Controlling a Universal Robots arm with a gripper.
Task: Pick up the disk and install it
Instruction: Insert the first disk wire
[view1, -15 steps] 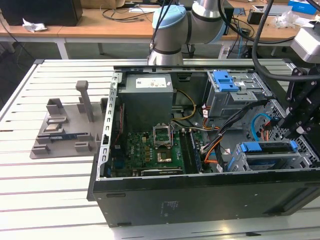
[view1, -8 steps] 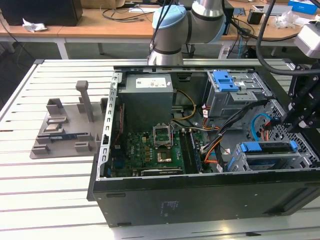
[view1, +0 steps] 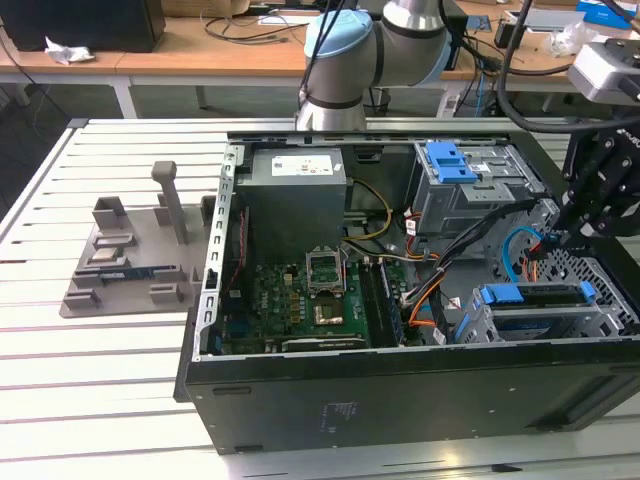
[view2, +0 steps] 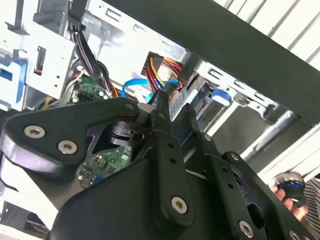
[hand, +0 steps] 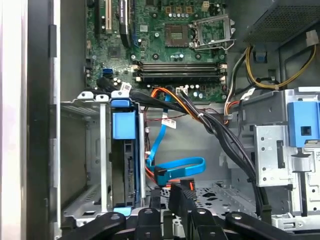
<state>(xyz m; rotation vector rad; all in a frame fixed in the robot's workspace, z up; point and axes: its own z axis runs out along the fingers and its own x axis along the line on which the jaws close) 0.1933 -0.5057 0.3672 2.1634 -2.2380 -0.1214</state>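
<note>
The open black computer case is seen whole from above and in front in the exterior view, at moderate distance. The green motherboard is looked down on from close inside the case in the first wrist view. The coiled blue flat cable is shared by both wrist views.

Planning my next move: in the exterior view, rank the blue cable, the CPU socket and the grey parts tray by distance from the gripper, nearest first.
1. Blue cable, just beside the gripper, inside the case.
2. CPU socket, mid-case on the green board.
3. Grey parts tray, outside the case, at the exterior view's left.
</note>
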